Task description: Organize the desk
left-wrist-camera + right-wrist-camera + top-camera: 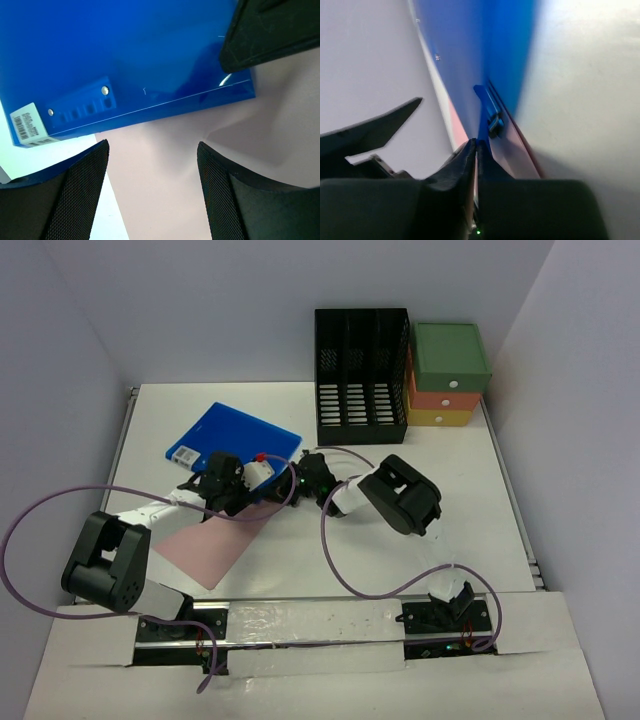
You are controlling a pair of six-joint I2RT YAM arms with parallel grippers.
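The white tabletop point(470, 470) filled the middle of the top view. A black rack point(362, 375) and drawers point(448, 375) stood at its upper right. A blue folder point(230, 435) lay left of centre, overlapping a pink sheet point(210, 550) below it. The left hand point(152, 150) was spread above the sheet, beside the folder's edge. The right hand point(476, 145) was pressed together, pinching the folder's edge.

We see the desk point(450, 470) brightly and evenly lit from overhead, shadows soft. In the right wrist view the folder point(470, 50) smears into blur, possibly from nearness, and the right side glares white. The left wrist view is crisp.
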